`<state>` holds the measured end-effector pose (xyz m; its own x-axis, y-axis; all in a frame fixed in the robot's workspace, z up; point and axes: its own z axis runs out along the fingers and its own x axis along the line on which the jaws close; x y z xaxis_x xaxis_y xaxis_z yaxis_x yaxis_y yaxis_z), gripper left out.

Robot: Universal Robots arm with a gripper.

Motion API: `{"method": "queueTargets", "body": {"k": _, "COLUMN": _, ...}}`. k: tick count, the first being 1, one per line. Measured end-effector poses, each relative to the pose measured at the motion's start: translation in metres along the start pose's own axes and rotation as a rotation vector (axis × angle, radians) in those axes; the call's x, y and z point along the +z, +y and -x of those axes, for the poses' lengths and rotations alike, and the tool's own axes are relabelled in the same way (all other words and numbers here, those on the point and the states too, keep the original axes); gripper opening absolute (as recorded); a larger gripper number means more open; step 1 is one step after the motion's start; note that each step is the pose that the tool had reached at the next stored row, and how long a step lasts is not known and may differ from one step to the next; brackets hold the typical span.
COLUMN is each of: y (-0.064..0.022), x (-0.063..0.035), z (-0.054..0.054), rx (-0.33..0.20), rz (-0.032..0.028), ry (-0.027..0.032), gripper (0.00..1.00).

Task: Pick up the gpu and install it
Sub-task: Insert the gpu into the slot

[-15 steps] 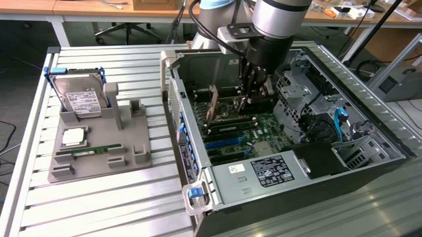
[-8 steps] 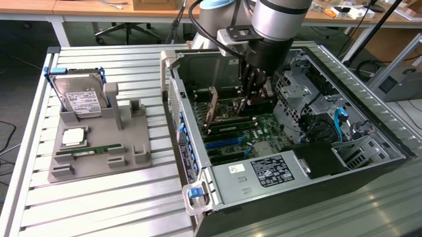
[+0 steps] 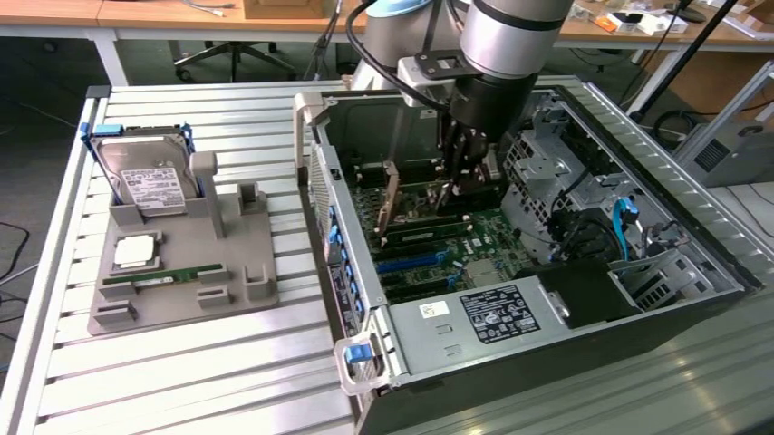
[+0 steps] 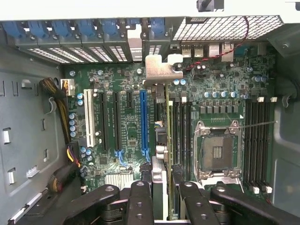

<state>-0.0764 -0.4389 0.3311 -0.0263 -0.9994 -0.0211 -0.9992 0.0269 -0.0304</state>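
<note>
Right, I have the gripper (image 4: 161, 199) down inside the open computer case (image 3: 677, 272), its fingers (image 4: 140, 204) closed on the gpu (image 4: 160, 180). I'm seeing the card edge-on: it runs straight out from between the fingers over the motherboard (image 4: 126, 117), ending in its silver bracket (image 4: 161, 70) near the rear slot openings. Just to one side of the held card lies the blue expansion slot (image 4: 143, 122), then black slots and a white slot (image 4: 88, 119) beyond it; on the other side I see the empty CPU socket (image 4: 218, 152) and the memory slots (image 4: 258, 140). From the exterior view, well away from the fingers to that view's left, a grey fixture (image 3: 181, 281) on the table (image 3: 181, 381) carries a hard drive (image 3: 148, 186) upright and a green memory stick (image 3: 163, 275) lying flat.
</note>
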Motion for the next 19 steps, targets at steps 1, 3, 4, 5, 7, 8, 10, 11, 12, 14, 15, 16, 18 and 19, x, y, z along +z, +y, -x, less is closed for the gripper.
{"method": "queueTargets", "body": {"k": 1, "y": 0.0, "x": 0.0003, "z": 0.0, "rx": 0.0, "rz": 0.0, "ry": 0.0, "gripper": 0.27}}
{"method": "queueTargets", "body": {"k": 3, "y": 0.0, "x": 0.001, "z": -0.0001, "rx": 0.0, "rz": 0.0, "ry": -0.0001, "gripper": 0.27}}
{"method": "queueTargets", "body": {"k": 4, "y": 0.0001, "x": 0.0016, "z": -0.0002, "rx": 0.0, "rz": 0.0, "ry": 0.0, "gripper": 0.27}}
{"method": "queueTargets", "body": {"k": 5, "y": 0.0001, "x": 0.002, "z": -0.0002, "rx": 0.0, "rz": 0.0, "ry": 0.0, "gripper": 0.27}}
{"method": "queueTargets", "body": {"k": 7, "y": 0.0001, "x": 0.0028, "z": -0.0003, "rx": 0.0, "rz": 0.0, "ry": 0.0, "gripper": 0.27}}
{"method": "queueTargets", "body": {"k": 8, "y": 0.0001, "x": 0.0031, "z": -0.0004, "rx": 0.0, "rz": 0.0, "ry": 0.0, "gripper": 0.27}}
{"method": "queueTargets", "body": {"k": 10, "y": 0.0001, "x": 0.0035, "z": -0.0005, "rx": 0.0, "rz": 0.0, "ry": 0.0, "gripper": 0.27}}
{"method": "queueTargets", "body": {"k": 11, "y": 0.0001, "x": 0.0037, "z": -0.0005, "rx": 0.0, "rz": 0.0, "ry": 0.0, "gripper": 0.27}}
{"method": "queueTargets", "body": {"k": 12, "y": 0.0001, "x": 0.004, "z": -0.0006, "rx": 0.0, "rz": 0.0, "ry": 0.0, "gripper": 0.27}}
{"method": "queueTargets", "body": {"k": 14, "y": 0.0001, "x": 0.0045, "z": -0.0007, "rx": 0.0, "rz": 0.0, "ry": -0.0001, "gripper": 0.27}}
{"method": "queueTargets", "body": {"k": 15, "y": 0.0001, "x": 0.0047, "z": -0.0008, "rx": 0.0, "rz": 0.0, "ry": 0.0, "gripper": 0.27}}
{"method": "queueTargets", "body": {"k": 16, "y": 0.0001, "x": 0.0049, "z": -0.0008, "rx": 0.0, "rz": 0.0, "ry": -0.0001, "gripper": 0.27}}
{"method": "queueTargets", "body": {"k": 18, "y": 0.0002, "x": 0.0053, "z": -0.0009, "rx": 0.0, "rz": 0.0, "ry": 0.0, "gripper": 0.27}}
{"method": "queueTargets", "body": {"k": 19, "y": 0.0002, "x": 0.0055, "z": -0.001, "rx": 0.0, "rz": 0.0, "ry": 0.0, "gripper": 0.27}}
